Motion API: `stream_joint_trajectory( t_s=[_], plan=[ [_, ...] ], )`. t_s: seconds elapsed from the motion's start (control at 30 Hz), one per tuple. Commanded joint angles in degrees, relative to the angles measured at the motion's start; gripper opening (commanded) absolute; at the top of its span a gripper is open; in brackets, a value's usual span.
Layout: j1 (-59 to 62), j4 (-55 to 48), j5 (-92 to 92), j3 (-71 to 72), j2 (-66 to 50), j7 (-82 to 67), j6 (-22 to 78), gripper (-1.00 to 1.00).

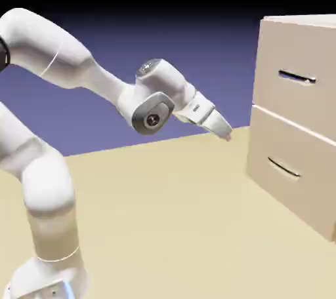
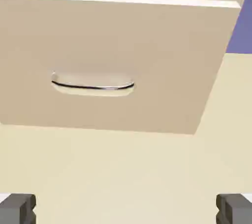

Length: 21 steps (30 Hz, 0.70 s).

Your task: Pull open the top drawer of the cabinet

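Arm (image 1: 164, 84) rises at the lower left of the exterior view and reaches to the middle, tilting its gripper (image 1: 225, 135) down to the right, fingertips spread wide at the hand view's bottom corners, holding nothing. Well apart from it, on the right, stands the cabinet (image 1: 259, 104): lower drawer (image 1: 295, 150) with a curved handle (image 1: 283, 166), top drawer (image 1: 289, 48) at upper right, shut, its bar (image 1: 297, 77) straight.

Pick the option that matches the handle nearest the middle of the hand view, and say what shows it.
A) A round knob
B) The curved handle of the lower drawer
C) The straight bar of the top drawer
B: the handle bows in a curve like the one on the lower drawer, whereas the top drawer carries a straight bar.
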<state>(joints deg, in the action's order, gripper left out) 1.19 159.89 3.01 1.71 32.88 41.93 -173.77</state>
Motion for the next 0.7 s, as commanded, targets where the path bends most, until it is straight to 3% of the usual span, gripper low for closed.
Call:
stream_joint_trajectory(
  t_s=[0.0, 0.67],
  plan=[
    [1.6, -0.9, 2.5, 1.4, 0.2, -0.4, 0.2, 1.00],
    [32.6, -19.4, 52.3, 29.8, 3.9, -9.1, 4.1, 1.00]
  ],
)
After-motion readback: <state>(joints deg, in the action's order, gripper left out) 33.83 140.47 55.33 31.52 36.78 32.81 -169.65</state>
